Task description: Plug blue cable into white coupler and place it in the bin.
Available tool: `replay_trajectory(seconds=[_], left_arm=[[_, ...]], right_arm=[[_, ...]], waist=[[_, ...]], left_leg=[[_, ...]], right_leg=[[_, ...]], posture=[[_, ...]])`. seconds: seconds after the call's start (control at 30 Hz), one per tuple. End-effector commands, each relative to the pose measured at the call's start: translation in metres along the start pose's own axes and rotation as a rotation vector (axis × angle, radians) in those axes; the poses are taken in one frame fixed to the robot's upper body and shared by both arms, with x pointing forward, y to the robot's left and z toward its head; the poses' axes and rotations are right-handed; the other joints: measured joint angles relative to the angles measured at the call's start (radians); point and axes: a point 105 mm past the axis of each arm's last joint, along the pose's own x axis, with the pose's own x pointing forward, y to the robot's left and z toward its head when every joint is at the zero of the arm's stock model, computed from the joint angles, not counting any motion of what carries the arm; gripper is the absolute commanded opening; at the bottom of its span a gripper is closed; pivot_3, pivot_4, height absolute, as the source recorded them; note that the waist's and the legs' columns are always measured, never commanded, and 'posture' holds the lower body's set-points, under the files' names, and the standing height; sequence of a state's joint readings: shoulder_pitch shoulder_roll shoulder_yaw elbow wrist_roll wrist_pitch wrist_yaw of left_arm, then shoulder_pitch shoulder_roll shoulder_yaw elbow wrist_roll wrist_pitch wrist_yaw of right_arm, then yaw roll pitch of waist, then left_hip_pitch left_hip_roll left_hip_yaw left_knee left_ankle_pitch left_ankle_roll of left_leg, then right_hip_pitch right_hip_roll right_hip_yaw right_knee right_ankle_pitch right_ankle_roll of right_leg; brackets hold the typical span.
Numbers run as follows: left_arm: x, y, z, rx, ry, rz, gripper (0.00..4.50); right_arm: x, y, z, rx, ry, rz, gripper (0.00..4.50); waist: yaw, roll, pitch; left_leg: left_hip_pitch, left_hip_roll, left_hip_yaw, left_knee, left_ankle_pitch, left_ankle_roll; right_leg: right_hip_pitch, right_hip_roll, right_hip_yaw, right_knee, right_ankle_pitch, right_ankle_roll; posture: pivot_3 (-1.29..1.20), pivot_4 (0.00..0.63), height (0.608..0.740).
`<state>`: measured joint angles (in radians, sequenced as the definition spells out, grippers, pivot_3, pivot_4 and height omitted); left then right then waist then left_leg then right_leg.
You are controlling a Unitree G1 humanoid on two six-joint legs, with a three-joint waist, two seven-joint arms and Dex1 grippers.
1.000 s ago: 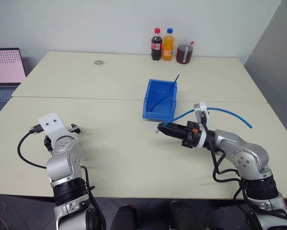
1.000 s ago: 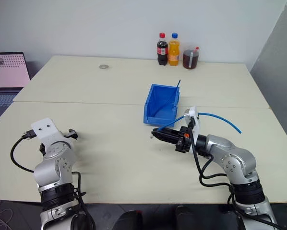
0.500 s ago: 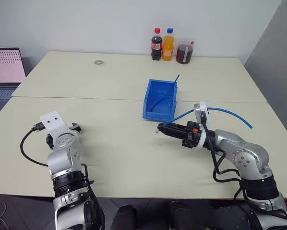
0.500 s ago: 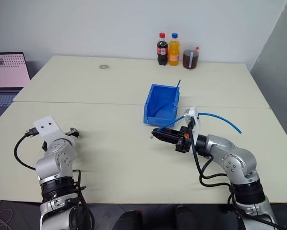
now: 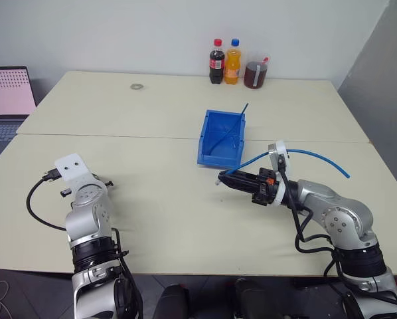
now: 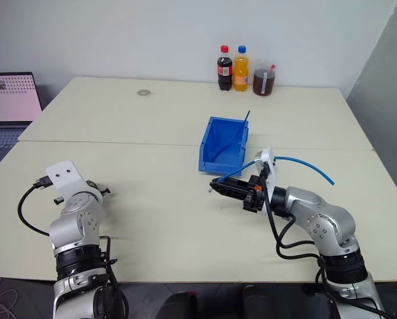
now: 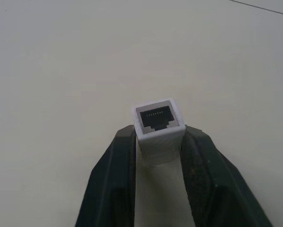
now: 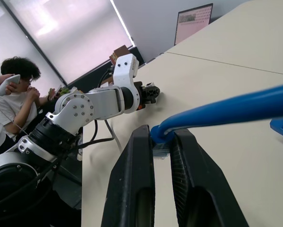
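My left gripper (image 7: pixel 159 142) is shut on the white coupler (image 7: pixel 159 124), a tiny white block whose dark socket face points up toward the wrist camera, just above the table. In the head view that gripper (image 5: pixel 105 181) sits low at the table's near left. My right gripper (image 5: pixel 224 178) points left over the table's middle, shut on the blue cable (image 5: pixel 311 154) just behind its plug end (image 8: pixel 161 142). The cable arcs back over the right arm to the right. The blue bin (image 5: pixel 215 159) stands just beyond the right gripper, with a darker blue strand (image 5: pixel 238 119) lying in it.
Two drink bottles (image 5: pixel 216 61) and a jar (image 5: pixel 255 74) stand at the table's far edge, and a small ring (image 5: pixel 137 86) lies at the far left. A laptop (image 5: pixel 6 100) sits off the table's left. A person (image 8: pixel 13 90) is in the room behind my left arm.
My left gripper's fingers have closed on the white coupler. The right arm and the cable have stayed put.
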<state>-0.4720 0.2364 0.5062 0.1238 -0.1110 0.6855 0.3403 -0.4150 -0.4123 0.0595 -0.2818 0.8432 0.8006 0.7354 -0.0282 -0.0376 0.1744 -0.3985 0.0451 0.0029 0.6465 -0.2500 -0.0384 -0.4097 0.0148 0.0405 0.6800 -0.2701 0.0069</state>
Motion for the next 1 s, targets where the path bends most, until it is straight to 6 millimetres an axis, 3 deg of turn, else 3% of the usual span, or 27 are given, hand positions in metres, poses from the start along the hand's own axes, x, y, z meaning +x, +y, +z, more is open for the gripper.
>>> replay_trajectory(seconds=[0.03,0.17,0.3,0.57,0.67,0.8,1.0], left_arm=[[-0.002,0.003,0.016,0.008,-0.068,0.014,0.79],[-0.004,0.003,0.019,0.043,-0.103,-0.021,0.79],[-0.018,-0.015,0.027,0.168,-0.203,-0.22,0.79],[-0.08,-0.079,0.005,0.459,-0.159,-0.973,0.79],[-0.117,-0.1,-0.003,0.677,-0.183,-1.31,0.79],[-0.141,-0.11,-0.011,0.906,-0.174,-1.59,0.79],[-0.149,-0.109,-0.024,1.109,-0.072,-1.809,0.79]], right_arm=[[-0.001,0.007,0.012,-0.049,-0.028,0.015,0.18],[0.0,0.007,0.013,-0.05,-0.03,0.012,0.18],[-0.001,0.006,0.013,-0.054,-0.035,-0.003,0.18],[-0.017,0.014,-0.001,-0.094,0.03,-0.055,0.18],[-0.022,0.019,-0.017,-0.138,0.105,-0.068,0.18],[-0.022,0.023,-0.025,-0.166,0.13,-0.08,0.18],[-0.022,0.024,-0.032,-0.198,0.144,-0.102,0.18]], waist=[[0.0,0.0,0.0],[-0.001,0.0,0.0],[-0.002,0.0,0.0],[0.002,0.0,0.0],[0.0,0.0,0.0],[-0.001,0.001,0.001],[-0.007,0.001,0.001]], left_leg=[[0.0,0.0,0.0,0.0,0.0,0.0],[0.0,0.0,0.0,0.0,0.0,0.0],[0.0,0.0,0.0,0.0,0.0,0.0],[0.0,0.001,0.001,-0.001,0.0,0.0],[0.0,0.0,0.002,-0.001,0.0,0.0],[0.0,0.0,0.003,-0.001,0.0,0.0],[0.0,-0.001,0.004,-0.001,0.0,0.0]], right_leg=[[0.0,0.0,0.0,0.0,0.0,0.0],[0.0,0.0,0.0,0.0,0.0,0.0],[0.0,0.0,0.0,0.0,0.0,0.0],[0.0,-0.001,0.0,0.0,0.0,0.0],[-0.001,-0.001,0.0,-0.001,-0.002,0.002],[-0.001,0.001,0.0,-0.001,-0.002,0.001],[-0.001,0.004,0.0,0.0,-0.003,0.0]], posture=[[0.0,0.15,0.74],[0.0,0.15,0.74],[0.0,0.15,0.74],[0.0,0.15,0.74],[0.0,0.15,0.74],[0.0,0.15,0.74],[0.0,0.15,0.74]])
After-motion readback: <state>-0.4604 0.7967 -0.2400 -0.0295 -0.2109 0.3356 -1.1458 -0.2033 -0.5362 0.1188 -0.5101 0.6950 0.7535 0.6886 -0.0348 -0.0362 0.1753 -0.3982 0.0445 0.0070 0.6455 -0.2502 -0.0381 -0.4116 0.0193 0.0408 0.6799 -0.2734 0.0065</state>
